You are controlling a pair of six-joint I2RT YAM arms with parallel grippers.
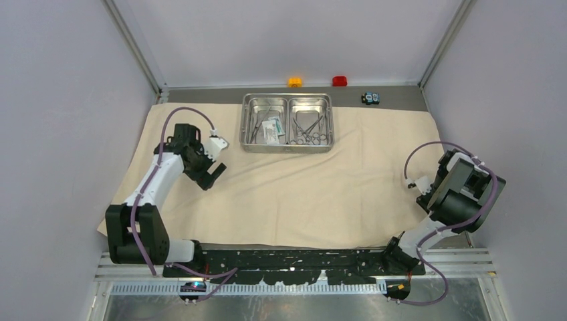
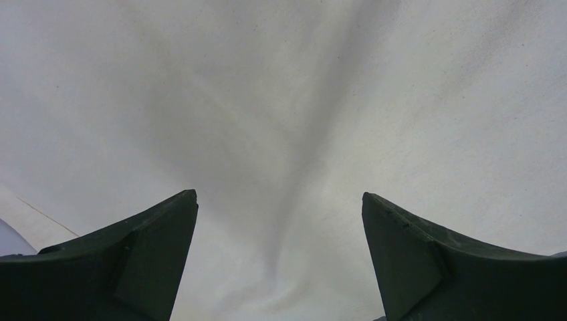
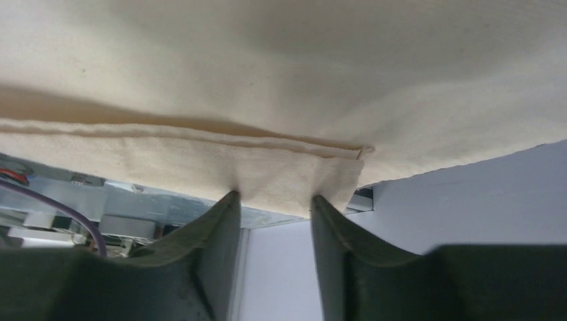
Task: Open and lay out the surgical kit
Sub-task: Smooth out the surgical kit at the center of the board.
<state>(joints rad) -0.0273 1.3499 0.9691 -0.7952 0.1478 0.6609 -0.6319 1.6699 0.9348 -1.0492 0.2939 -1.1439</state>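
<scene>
Two end effectors are over a big beige cloth that lies spread flat across the surface. Neither is near the steel tray.

That tray sits on the far middle of the cloth. Its left compartment holds the small white and teal packets beside a few slim steel instruments. Its right compartment holds a tangle of ring-handled clamps.

The left end effector is over the left part of the cloth, nearer than the tray and to its left, well apart from it. Its jaws are spread wide with nothing between them. The left wrist view shows only bare, lightly creased cloth past the fingertips.

The right end effector is at the cloth's right edge, close to the near right corner and far from the tray. Its fingers are only partly apart, and the folded hem of the cloth runs across their tips. The cloth between them lies flat, not bunched, and a clear gap shows below it. I cannot tell whether the tips touch the fabric.

Beyond the cloth's far edge are an orange block, a red block and a small black-and-blue gadget.
</scene>
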